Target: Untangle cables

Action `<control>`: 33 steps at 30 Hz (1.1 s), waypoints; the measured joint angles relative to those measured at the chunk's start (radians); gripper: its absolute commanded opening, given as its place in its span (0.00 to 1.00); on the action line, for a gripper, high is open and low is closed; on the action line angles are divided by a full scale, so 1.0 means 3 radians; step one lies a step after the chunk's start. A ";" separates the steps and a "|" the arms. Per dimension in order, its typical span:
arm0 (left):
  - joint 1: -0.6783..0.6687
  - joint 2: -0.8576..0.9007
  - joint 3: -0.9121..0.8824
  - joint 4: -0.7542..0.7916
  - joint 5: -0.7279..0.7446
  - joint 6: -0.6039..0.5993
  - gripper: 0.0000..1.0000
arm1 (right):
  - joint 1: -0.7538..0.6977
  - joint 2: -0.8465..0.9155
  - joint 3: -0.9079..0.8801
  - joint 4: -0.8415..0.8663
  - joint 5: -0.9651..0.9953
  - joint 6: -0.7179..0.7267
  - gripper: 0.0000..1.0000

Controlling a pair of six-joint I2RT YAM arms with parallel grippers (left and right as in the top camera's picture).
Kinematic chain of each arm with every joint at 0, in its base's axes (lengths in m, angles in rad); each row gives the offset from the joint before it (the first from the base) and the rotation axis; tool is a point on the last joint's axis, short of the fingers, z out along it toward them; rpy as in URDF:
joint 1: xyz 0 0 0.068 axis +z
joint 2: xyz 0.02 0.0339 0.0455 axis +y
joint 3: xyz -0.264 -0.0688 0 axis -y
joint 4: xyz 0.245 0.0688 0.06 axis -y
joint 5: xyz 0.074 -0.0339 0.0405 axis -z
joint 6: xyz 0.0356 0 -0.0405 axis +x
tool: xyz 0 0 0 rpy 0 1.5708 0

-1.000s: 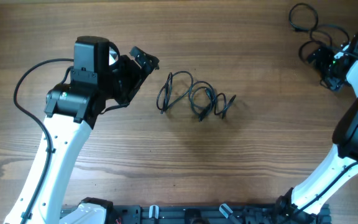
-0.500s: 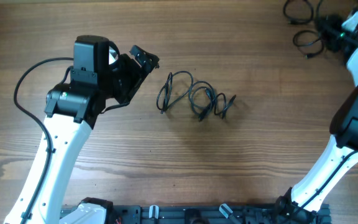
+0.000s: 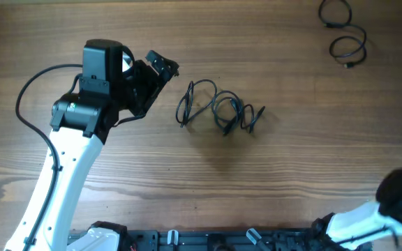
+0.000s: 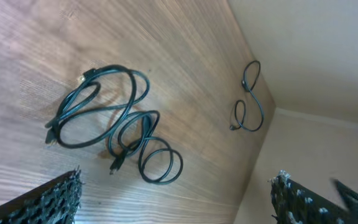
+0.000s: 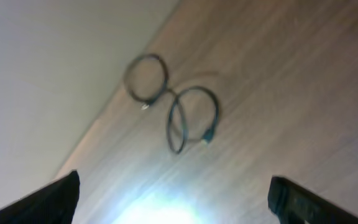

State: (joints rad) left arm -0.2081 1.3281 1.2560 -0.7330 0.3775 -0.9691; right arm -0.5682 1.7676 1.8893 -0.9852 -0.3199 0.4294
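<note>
A tangle of black cables (image 3: 218, 110) lies on the wooden table (image 3: 257, 181) near the middle; it also shows in the left wrist view (image 4: 114, 137). A single black cable (image 3: 344, 31) lies apart in two loops at the far right corner, and shows in the left wrist view (image 4: 248, 99) and the right wrist view (image 5: 176, 109). My left gripper (image 3: 160, 66) hovers left of the tangle, open and empty (image 4: 179, 199). My right gripper (image 5: 176, 199) is open and empty, raised above the single cable; it is out of the overhead view.
The left arm (image 3: 82, 125) stretches from the front left edge. Part of the right arm (image 3: 396, 209) shows at the front right corner. The table's far edge runs close behind the single cable (image 5: 92, 124).
The right gripper rose from the single cable at the far right corner and pulled away out of the overhead view. The left arm and the tangle have not moved.
</note>
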 measured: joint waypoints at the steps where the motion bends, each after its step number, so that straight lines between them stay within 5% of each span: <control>1: 0.0000 0.0000 0.0000 0.0003 -0.0001 0.0000 1.00 | 0.0013 -0.0095 0.0001 -0.0333 -0.0103 -0.0051 1.00; 4: 0.0000 0.0000 0.0000 -0.0158 -0.0064 0.0001 1.00 | 0.0202 -0.0710 0.0005 -0.0880 -0.0434 -0.0231 1.00; 10: 0.0000 0.0000 0.0000 -0.0319 -0.0334 0.0089 1.00 | 0.0924 -0.0828 -0.0120 -0.1422 -0.0598 -0.0317 1.00; 20: 0.0000 0.0000 0.0000 -0.0590 -0.0599 0.0262 1.00 | 0.2305 -0.0813 -0.1395 -0.0882 -0.0622 -0.0139 1.00; 25: 0.0000 0.0000 0.0000 -0.0599 -0.0638 0.0262 1.00 | 0.2422 -0.0811 -0.1741 -0.0690 -0.0473 0.0367 1.00; 33: 0.0000 0.0000 0.0000 -0.0600 -0.0649 0.0262 1.00 | 0.2422 -0.0811 -0.1743 -0.0342 -0.0380 0.0551 1.00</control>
State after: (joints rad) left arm -0.2081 1.3281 1.2560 -0.9131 0.1829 -0.8906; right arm 0.1585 1.5242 1.3663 -1.0878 -0.4339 0.5945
